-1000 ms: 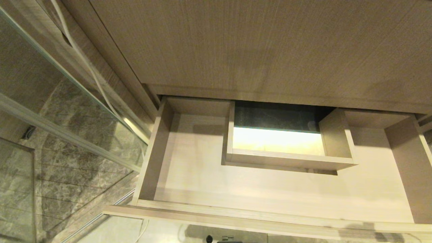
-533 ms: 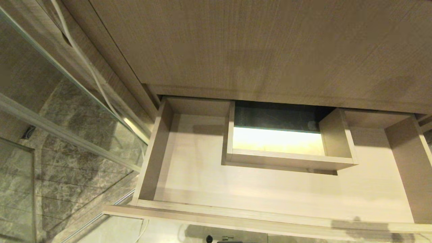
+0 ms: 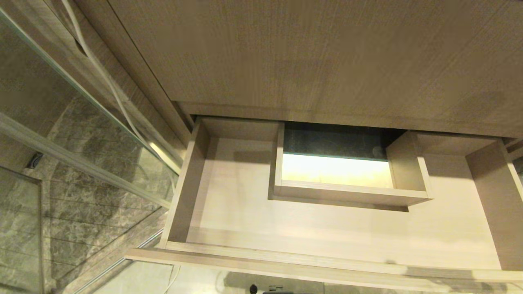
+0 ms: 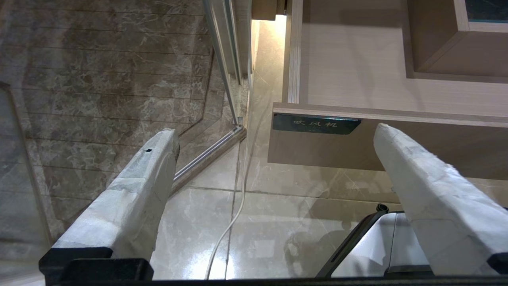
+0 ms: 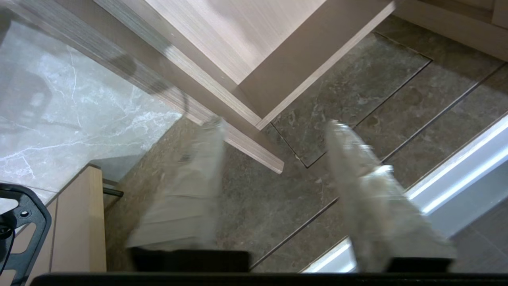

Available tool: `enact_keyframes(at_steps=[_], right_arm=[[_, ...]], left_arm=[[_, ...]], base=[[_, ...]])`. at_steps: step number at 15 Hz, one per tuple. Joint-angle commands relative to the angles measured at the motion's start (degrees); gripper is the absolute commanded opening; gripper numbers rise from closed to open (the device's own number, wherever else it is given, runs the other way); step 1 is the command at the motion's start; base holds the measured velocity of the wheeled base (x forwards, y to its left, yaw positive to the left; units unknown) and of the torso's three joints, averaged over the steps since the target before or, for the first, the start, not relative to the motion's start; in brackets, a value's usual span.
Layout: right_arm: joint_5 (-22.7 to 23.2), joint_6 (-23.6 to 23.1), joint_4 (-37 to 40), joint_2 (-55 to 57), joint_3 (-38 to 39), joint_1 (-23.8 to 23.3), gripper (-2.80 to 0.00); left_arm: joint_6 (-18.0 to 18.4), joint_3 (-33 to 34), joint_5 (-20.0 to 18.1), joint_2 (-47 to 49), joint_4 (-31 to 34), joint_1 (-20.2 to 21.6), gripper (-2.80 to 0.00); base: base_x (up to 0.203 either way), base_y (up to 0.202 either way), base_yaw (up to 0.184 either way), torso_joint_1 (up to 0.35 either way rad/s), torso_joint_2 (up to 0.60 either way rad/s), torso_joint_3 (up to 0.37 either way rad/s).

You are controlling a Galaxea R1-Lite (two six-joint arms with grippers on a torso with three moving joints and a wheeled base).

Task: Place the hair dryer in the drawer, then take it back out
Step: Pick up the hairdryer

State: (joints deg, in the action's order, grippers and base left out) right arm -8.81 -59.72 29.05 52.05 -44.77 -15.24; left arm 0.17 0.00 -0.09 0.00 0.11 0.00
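Standing pulled out below the taller wood-grain panel (image 3: 327, 53), the drawer (image 3: 229, 204) shows a bare floor on both sides of its boxed rectangular cutout (image 3: 347, 192); its right wall is cut off by the head view's edge. No view shows the hair dryer, so where it is cannot be told.

Neither arm shows in the head view. In its own wrist view the left hand (image 4: 274, 137) hangs low in front of the drawer's left corner, its 2 padded fingers (image 4: 131, 198) spread wide with nothing between them. The right hand (image 5: 274, 127) is blurred; its 2 fingers stand apart with the end of the drawer front and floor beyond it between them, and it sits outside the drawer's right front corner, above the dark marble floor (image 5: 357, 87).

A small dark label (image 4: 316, 124) on the drawer front reads "吹风机". A thin white cord (image 4: 234, 206) runs along the pale floor beside the glass partition (image 3: 61, 134).

Open room lies across the whole front of the drawer, with the glass close on its left.
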Motion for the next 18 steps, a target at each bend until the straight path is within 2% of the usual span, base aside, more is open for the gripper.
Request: enact_keyframes(at_steps=[1,5,7,9,10,13,15,18], right_arm=[[0.0,-0.4,0.2,0.8,-0.6,-0.3,-2.8],[-1.0,0.1,0.8,1.2,-7.3,-0.9,-2.8],[-1.5,5.6,0.8,-0.3,-5.8,-0.9,-2.8],[-1.8,9.3,-0.1,-2.5,-4.9,-0.9,-2.8],[-1.9,11.0,-1.3,-3.5,-3.3,-0.9,-2.8],[-1.5,20.1,-8.2,-9.8,5.3,0.2,-2.8],[-0.8,24.2,-9.6,-16.9,9.1,1.3,-2.8],[5.9,33.3,-10.5,-28.6,18.8,2.6,-2.8]], left_arm=[[0.0,0.0,0.0,0.0,0.0,0.0,0.0],[0.0,0.0,0.0,0.0,0.1,0.0,0.0],[0.0,0.0,0.0,0.0,0.0,0.0,0.0],[0.0,0.0,0.0,0.0,0.0,0.0,0.0],[0.0,0.0,0.0,0.0,0.0,0.0,0.0],[0.0,0.0,0.0,0.0,0.0,0.0,0.0],[0.0,0.0,0.0,0.0,0.0,0.0,0.0],[0.0,0.0,0.0,0.0,0.0,0.0,0.0]], base=[[0.0,0.0,0.0,0.0,0.0,0.0],[0.0,0.0,0.0,0.0,0.0,0.0],[0.0,0.0,0.0,0.0,0.0,0.0],[0.0,0.0,0.0,0.0,0.0,0.0],[0.0,0.0,0.0,0.0,0.0,0.0],[0.0,0.0,0.0,0.0,0.0,0.0],[0.0,0.0,0.0,0.0,0.0,0.0],[0.0,0.0,0.0,0.0,0.0,0.0]])
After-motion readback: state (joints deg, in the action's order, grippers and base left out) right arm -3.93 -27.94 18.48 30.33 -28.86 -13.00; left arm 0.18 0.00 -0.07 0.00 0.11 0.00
